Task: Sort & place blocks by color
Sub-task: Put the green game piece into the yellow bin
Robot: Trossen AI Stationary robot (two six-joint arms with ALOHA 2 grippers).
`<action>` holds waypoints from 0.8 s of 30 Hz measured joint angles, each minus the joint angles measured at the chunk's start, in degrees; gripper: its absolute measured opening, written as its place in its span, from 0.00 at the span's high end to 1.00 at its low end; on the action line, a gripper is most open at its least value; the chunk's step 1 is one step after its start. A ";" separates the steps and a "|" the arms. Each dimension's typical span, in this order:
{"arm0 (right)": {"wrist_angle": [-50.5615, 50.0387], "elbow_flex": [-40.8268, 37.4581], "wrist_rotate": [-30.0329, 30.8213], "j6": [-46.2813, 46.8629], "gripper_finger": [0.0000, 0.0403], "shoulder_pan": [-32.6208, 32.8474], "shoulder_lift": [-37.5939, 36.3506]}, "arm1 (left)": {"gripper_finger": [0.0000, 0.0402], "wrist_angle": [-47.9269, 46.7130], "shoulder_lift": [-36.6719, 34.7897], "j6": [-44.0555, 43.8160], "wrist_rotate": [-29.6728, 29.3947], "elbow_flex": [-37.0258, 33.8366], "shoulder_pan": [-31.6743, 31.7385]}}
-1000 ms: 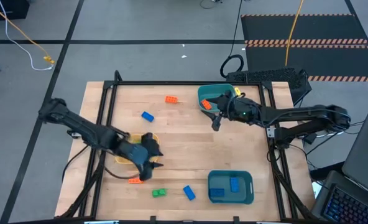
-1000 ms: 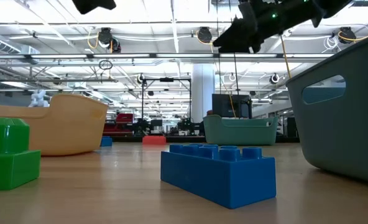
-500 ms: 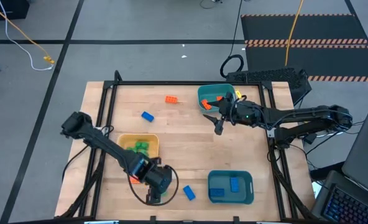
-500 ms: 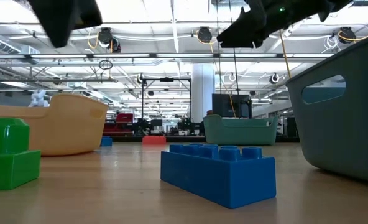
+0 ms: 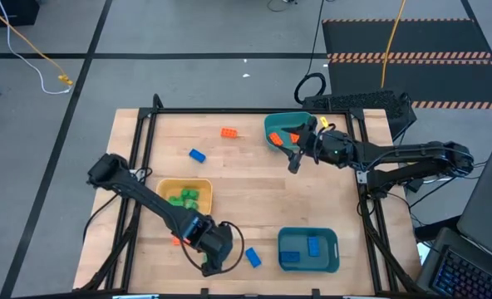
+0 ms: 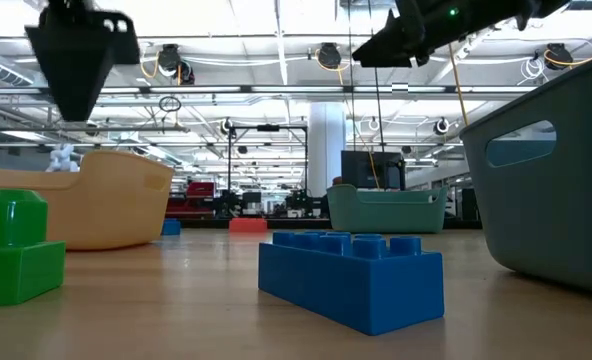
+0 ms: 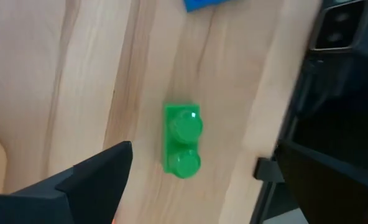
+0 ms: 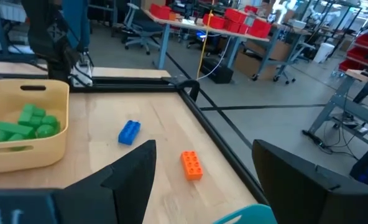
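Observation:
My left gripper [image 7: 202, 158] is open and hovers above a green two-stud block [image 7: 183, 140] that lies flat on the table near its near edge, with one finger on either side and touching nothing. In the low view the left gripper [image 6: 76, 60] hangs above that green block [image 6: 11, 245]. A blue block [image 5: 253, 257] lies just to its right and an orange block [image 5: 177, 241] to its left. My right gripper [image 5: 293, 162] is open and empty beside the far teal tray [image 5: 273, 124]. An orange block [image 5: 228, 132] and a blue block [image 5: 197, 154] lie near the far side.
A yellow tray [image 5: 203, 184] holds green blocks, the near teal tray [image 5: 335, 249] holds blue ones, and the far teal tray holds orange ones. A black frame rail [image 5: 229, 110] runs around the table. Bare wood lies in the table's middle.
My left gripper has swung from over the yellow tray toward the table's near edge and a little to the right, and has come down over the green block. The yellow tray with its green blocks now shows uncovered.

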 joint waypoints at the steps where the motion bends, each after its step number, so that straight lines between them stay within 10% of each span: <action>1: 0.12 0.01 -0.02 -0.01 0.36 0.00 -0.07 | 0.02 -0.05 0.77 -0.64 0.03 0.00 -0.02; 24: 1.32 0.09 -0.14 -1.13 0.36 0.00 -1.33 | 0.03 -0.82 13.17 -4.06 -0.62 -0.02 -2.08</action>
